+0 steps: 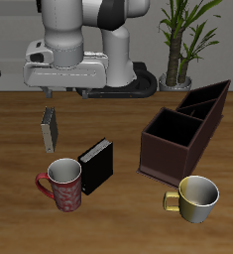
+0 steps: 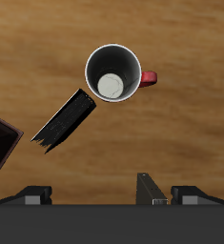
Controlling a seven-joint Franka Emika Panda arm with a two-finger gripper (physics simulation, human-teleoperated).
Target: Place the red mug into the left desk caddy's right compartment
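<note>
Red mug upright at lower left of the exterior frame, near the table's front edge, just beside a small black box; handle turned away from the box. Judged rigid, glazed and likely slippery, light enough for a two-finger grasp, breakable if dropped; best held across the rim wall, one finger inside and one outside, on a side clear of the handle and of the black box, or else by the handle itself. In the wrist view, red mug seen straight from above, grey inside and pale bottom disc exposed, handle protruding sideways, black box almost touching its wall. Gripper suspended behind the mug, towards the robot's base, well clear of it, holding nothing; jaws seemingly parted, though only finger stubs show at the wrist frame's lower edge, so exact opening hard to judge. Left desk caddy at centre right, well apart from the mug; right compartment open-topped, its floor in shadow. Caddy's far end just inside the exterior frame's right edge. Yellow-gold mug standing before the caddy.
</note>
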